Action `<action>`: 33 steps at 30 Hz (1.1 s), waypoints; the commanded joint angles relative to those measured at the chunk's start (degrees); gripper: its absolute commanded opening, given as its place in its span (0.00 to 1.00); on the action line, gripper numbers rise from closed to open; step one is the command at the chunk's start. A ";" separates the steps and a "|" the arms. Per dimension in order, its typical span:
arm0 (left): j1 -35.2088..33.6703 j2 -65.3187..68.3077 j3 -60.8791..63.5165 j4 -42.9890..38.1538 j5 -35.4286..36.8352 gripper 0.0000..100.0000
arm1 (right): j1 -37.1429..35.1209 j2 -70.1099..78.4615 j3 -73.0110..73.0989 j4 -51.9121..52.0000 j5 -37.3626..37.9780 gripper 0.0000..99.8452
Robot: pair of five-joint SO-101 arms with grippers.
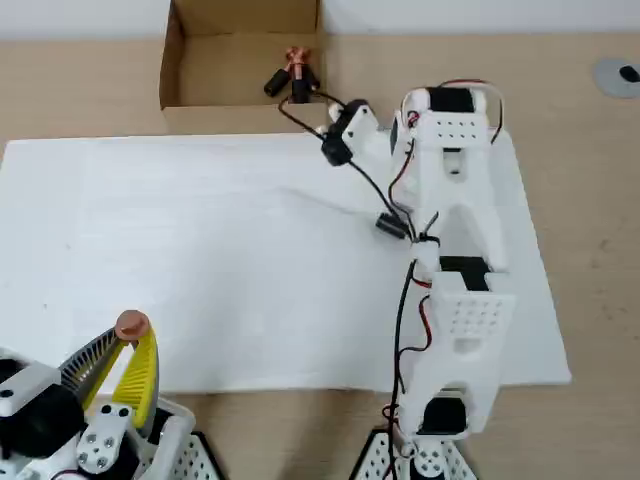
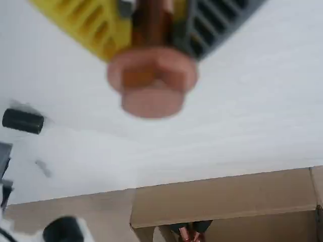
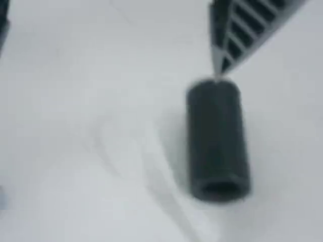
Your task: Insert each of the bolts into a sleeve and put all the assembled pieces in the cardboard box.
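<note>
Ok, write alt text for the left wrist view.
The left hand grips a copper bolt, head towards the camera, over a white sheet. Beyond lie a black sleeve and the cardboard box.

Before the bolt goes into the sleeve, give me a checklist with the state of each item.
1. Bolt held in the left tool: ok.
2. Sleeve lifted off the mat: not ok, it lies on its side.
3. Bolt lined up with the sleeve: not ok, they are far apart.
4. Sleeve's bore clear: cannot tell.
5. Box open, with room beside the pieces inside: ok.
</note>
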 commanded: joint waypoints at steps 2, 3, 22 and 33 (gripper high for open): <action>-0.09 -0.31 -1.49 0.00 0.09 0.01 | -0.84 -6.02 -5.41 2.73 0.88 0.33; -0.09 -0.31 -1.49 0.00 0.09 0.01 | -0.84 -6.02 -4.44 2.73 0.88 0.33; -0.09 -0.31 -1.58 0.00 0.09 0.01 | -3.21 -5.32 10.95 -0.97 3.16 0.33; -0.09 -0.31 -1.58 0.00 0.09 0.01 | -3.03 2.77 10.77 -1.49 4.57 0.33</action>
